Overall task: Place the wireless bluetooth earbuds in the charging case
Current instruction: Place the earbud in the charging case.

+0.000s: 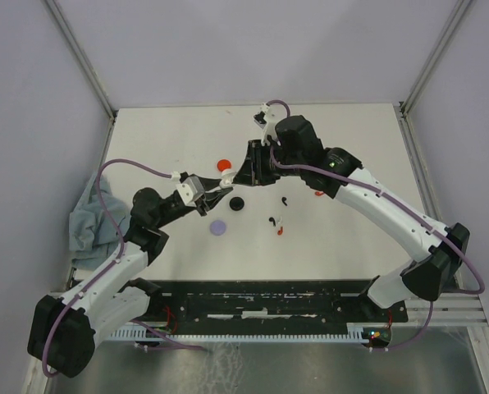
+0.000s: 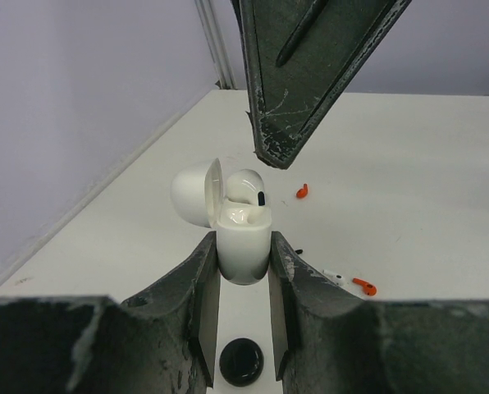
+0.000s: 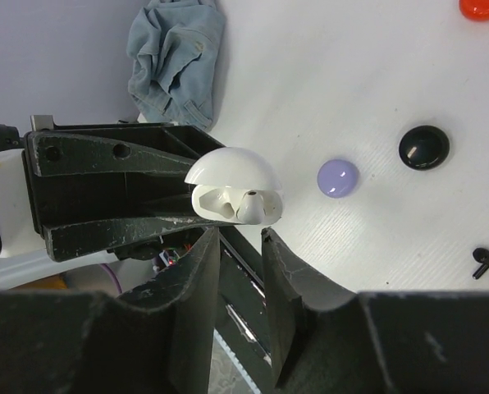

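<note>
My left gripper (image 2: 244, 248) is shut on the white charging case (image 2: 244, 238), held above the table with its lid (image 2: 191, 193) swung open. One white earbud (image 2: 246, 185) sits in a slot of the case, stem down. My right gripper (image 3: 240, 234) hovers right at the case (image 3: 232, 185), its jaws a little apart with nothing between them; the seated earbud (image 3: 254, 205) lies just past its fingertips. Loose earbuds lie on the table: a red one (image 2: 302, 190), a white one (image 2: 335, 276), another red (image 2: 364, 286) and two black ones (image 3: 482, 261).
Round discs lie on the table: lavender (image 1: 219, 227), black (image 1: 237, 203) and red (image 1: 224, 164). A crumpled blue-grey cloth (image 1: 89, 222) lies at the left edge. Walls close in the table on the left, right and far sides.
</note>
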You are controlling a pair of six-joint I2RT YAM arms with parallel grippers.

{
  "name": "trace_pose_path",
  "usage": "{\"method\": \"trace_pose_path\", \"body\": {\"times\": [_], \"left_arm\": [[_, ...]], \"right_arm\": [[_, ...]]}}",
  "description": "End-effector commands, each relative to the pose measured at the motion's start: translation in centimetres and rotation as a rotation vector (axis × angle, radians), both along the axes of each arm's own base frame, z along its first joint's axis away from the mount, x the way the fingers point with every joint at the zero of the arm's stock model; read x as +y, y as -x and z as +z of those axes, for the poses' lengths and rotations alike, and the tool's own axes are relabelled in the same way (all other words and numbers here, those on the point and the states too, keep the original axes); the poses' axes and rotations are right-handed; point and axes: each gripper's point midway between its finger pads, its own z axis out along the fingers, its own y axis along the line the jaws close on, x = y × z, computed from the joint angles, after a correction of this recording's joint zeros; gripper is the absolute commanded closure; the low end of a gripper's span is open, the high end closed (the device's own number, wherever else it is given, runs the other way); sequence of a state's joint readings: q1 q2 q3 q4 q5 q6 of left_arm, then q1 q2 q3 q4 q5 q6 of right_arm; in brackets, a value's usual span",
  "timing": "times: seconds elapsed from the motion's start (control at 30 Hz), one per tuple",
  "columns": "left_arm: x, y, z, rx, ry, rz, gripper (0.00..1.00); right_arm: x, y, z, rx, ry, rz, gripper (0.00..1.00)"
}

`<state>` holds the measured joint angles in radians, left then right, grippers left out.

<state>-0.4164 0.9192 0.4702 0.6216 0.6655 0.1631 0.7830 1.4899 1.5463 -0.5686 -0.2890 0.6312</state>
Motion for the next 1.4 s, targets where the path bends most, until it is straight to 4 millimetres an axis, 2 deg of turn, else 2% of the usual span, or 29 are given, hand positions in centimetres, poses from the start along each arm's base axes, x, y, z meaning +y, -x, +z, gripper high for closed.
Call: {"method": "trace_pose_path", "body": {"times": [0.0, 0.83, 1.1, 1.37], "left_arm": [[-0.2, 0.6, 2.9, -0.116, 0.008, -0.026, 0.97], [-0.3, 0.7, 3.1, -0.121, 0.018, -0.029, 0.97], [-0.3, 0.9, 2.6, -0.104, 0.020, -0.033, 0.97], [-0.5, 1.6, 2.6, -0.103, 0.033, -0.065, 0.97]], "right_arm": [[0.9, -0.8, 1.6, -0.028, -0.049, -0.015, 0.65], [2.3, -0.1, -0.1, 0.055, -0.048, 0.038, 0.73], [1.4, 0.0, 1.4, -0.023, -0.046, 0.047, 0.87], [0.1, 0.3, 3.1, -0.145, -0.040, 0.071, 0.91]]}}
